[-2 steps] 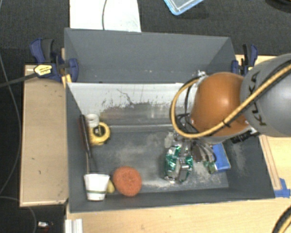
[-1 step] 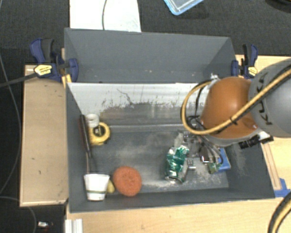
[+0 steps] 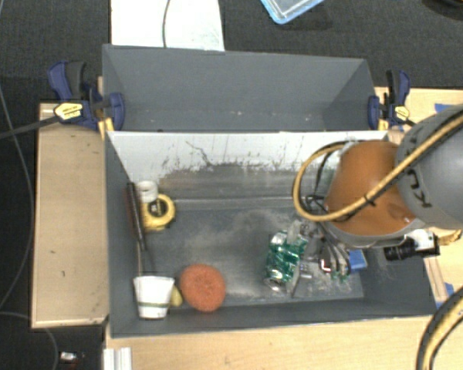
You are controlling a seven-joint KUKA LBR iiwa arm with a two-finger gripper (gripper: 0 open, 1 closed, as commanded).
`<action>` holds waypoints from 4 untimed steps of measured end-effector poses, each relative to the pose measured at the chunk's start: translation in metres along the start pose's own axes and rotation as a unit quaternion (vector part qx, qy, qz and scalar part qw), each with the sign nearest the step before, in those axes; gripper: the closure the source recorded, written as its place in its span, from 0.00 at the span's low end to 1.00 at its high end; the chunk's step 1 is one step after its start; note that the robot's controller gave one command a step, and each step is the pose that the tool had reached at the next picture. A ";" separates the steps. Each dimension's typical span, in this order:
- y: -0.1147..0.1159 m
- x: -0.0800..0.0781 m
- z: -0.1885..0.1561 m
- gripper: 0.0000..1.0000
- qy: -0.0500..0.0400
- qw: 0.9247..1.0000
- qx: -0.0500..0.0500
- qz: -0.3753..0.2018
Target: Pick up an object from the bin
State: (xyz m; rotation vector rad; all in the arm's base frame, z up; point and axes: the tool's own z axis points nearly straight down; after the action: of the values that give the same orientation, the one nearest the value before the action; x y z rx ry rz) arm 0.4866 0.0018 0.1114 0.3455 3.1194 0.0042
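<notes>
Gripper [image 3: 304, 267] sits low in the near-right part of the bin [image 3: 231, 91], under the orange wrist cover. The likely target is a crinkled green-and-white packet [image 3: 282, 259], lying on the bin floor just beside the gripper, toward the view's left. You cannot confirm contact from here. Gripper opening: cannot tell, because the wrist hides it. Nothing is seen held.

Judgement: the step in hand is settling onto the packet and closing. The task looks early, with no lift begun.
- Centre yourself over the packet's middle, not its edge.
- The wrapping looks thin and glossy and will probably crumple or slide, so reach floor level before closing.
- Lift straight up.

Neighbours:
- A small blue piece [image 3: 356, 261] and a little red-and-green item [image 3: 336, 268] lie just beside the gripper on its other side. You risk nudging or catching one along with the packet.
- The bin's near wall is close, so allow for it when you tilt.

Well apart, along the left wall, lie an orange-brown round pad [image 3: 202, 286], a white cup [image 3: 153, 293], a yellow roll [image 3: 159, 211] and a dark rod [image 3: 134, 222]. None of them obstructs you.
</notes>
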 end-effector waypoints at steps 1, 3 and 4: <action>-0.015 -0.022 0.015 0.00 -0.008 0.993 -0.001 -0.118; -0.009 -0.038 0.031 1.00 -0.030 0.972 -0.003 -0.234; -0.009 -0.038 0.031 1.00 -0.030 0.972 -0.003 -0.233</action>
State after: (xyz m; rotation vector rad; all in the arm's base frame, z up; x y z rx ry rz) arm 0.5219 -0.0148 0.0805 -0.3848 3.0533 0.0028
